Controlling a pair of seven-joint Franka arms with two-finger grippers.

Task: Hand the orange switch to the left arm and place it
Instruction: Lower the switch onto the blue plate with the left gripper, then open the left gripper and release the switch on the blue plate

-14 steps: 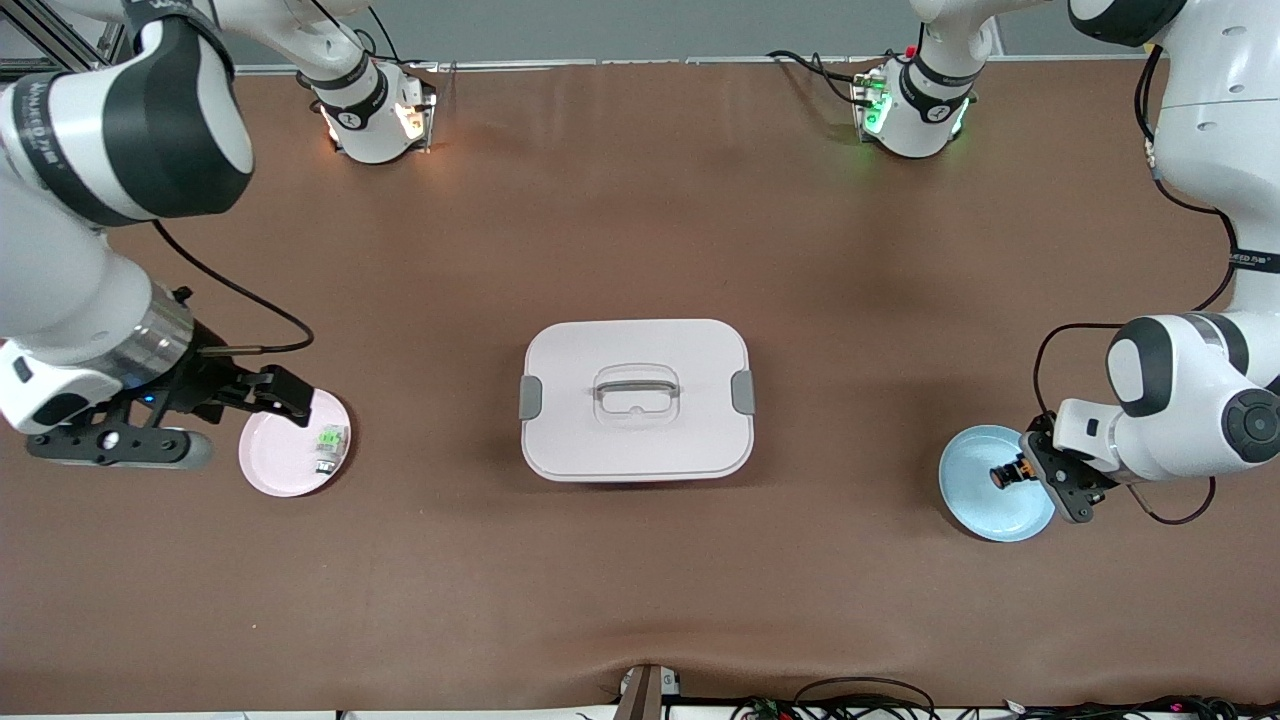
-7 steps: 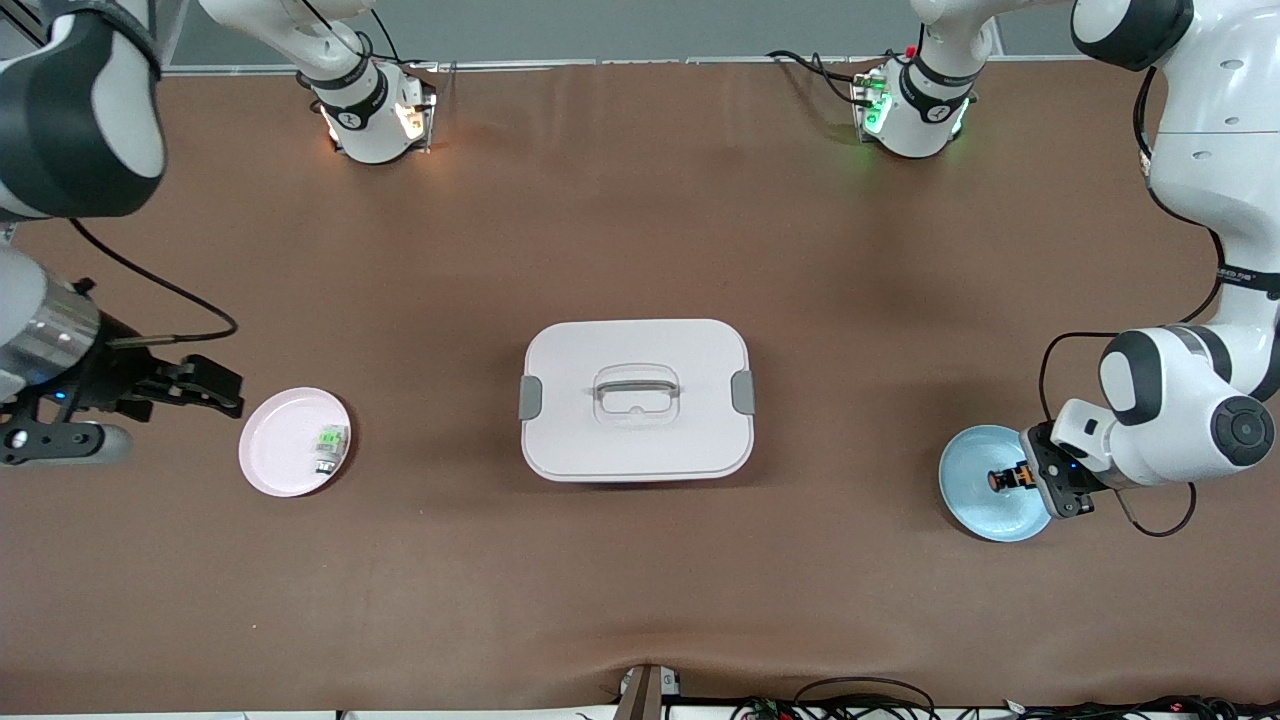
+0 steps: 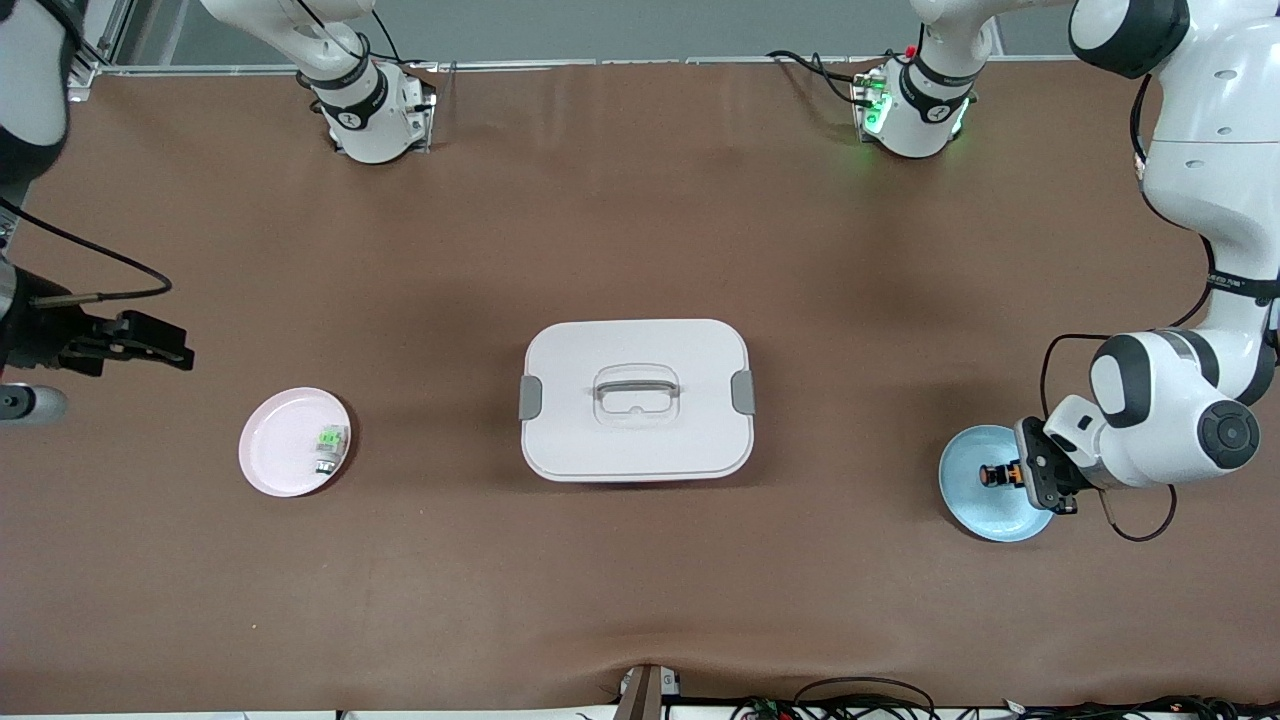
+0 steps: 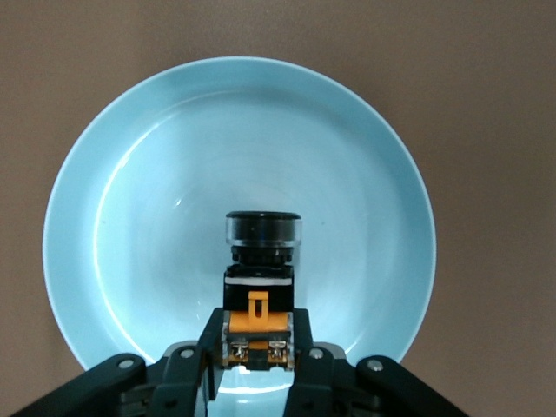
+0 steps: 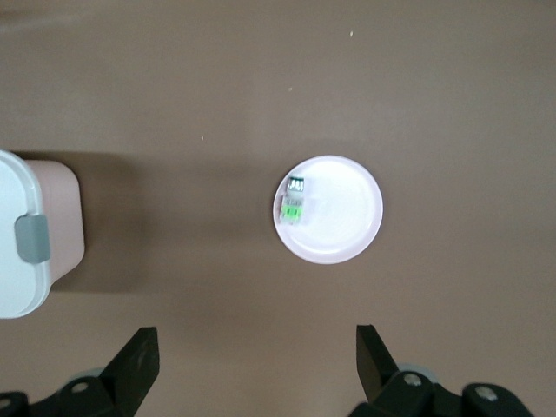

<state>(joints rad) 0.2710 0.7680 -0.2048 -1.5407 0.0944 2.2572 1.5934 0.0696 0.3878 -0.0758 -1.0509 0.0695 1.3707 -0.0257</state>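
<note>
Your left gripper, at the frame's right edge, grips the orange switch over the blue plate. Bare brown table surrounds the centred box. The switch shows a black body with orange clip. Your right gripper hangs spread wide at left.

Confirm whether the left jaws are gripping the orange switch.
Yes, the left gripper is shut on the orange switch over the blue plate.
</note>
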